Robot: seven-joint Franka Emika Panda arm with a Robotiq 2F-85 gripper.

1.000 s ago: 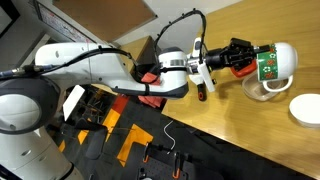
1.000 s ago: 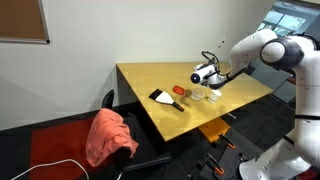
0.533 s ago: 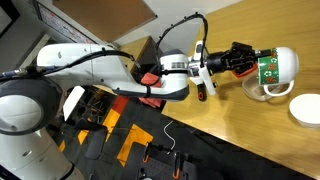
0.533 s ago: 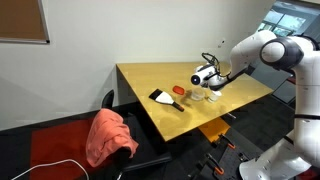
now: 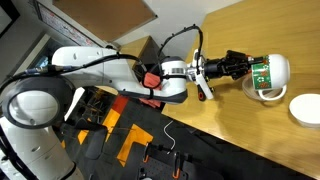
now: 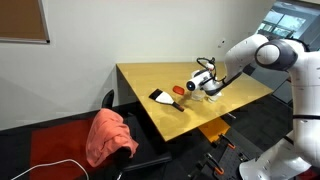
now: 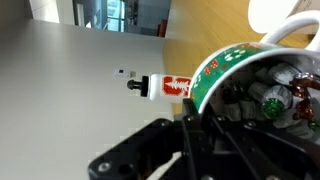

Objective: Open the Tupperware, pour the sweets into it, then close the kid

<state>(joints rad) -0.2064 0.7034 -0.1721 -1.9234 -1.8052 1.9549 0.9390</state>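
Gripper [image 5: 250, 72] clamping tipped white mug with green-red band [image 5: 274, 70] over small clear plastic tub [image 5: 265, 95], near tabletop's robot-side edge. Tiny green-white sweets [image 7: 276, 96] sitting inside mug. Flat red lid [image 6: 177, 90] lying apart.

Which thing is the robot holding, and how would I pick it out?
Find the yellow table and follow the robot arm to its hand. The hand is shut on a white mug, tipped sideways above a clear tub. Unlike the plain white dish nearby, it has a green patterned band at its rim.
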